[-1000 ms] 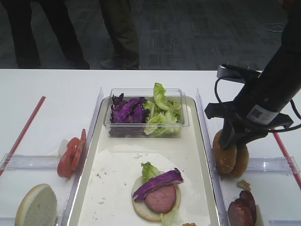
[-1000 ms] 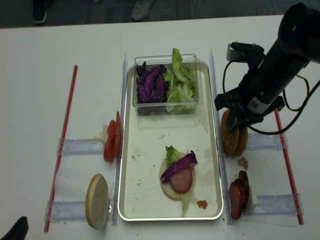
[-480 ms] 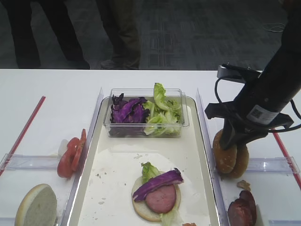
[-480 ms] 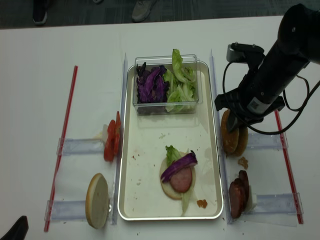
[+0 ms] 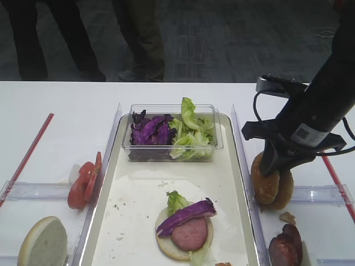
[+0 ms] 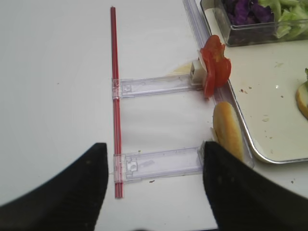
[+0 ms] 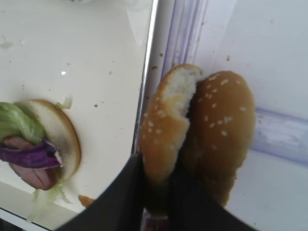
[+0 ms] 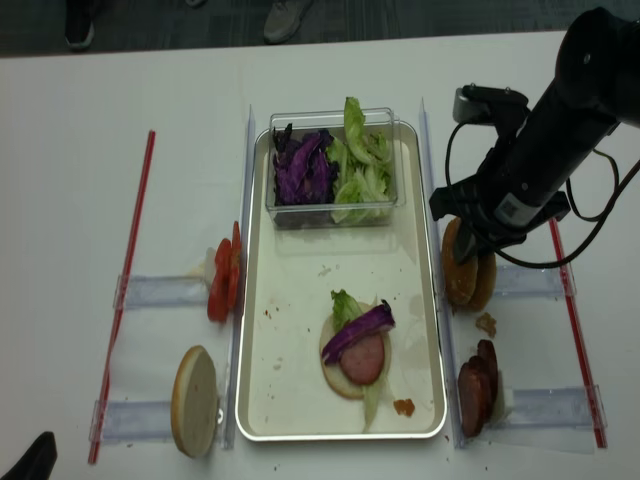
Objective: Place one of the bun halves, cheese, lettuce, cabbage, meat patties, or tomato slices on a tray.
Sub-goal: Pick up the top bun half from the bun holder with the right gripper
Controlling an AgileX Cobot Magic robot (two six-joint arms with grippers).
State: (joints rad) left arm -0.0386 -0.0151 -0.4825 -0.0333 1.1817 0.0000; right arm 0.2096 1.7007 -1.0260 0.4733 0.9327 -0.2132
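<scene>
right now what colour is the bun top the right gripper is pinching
Golden-brown with pale sesame seeds; the bun top in the right gripper shows best in the right wrist view.

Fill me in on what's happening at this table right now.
A two-armed robot is building a burger. The right gripper is shut on the nearer of two sesame bun tops standing on edge just right of the tray. On the tray sits a half-built burger: bun base, lettuce, pink meat slice, purple cabbage. A clear box of cabbage and lettuce sits at the tray's far end. The left gripper hangs open above the table at the near left, holding nothing.
</scene>
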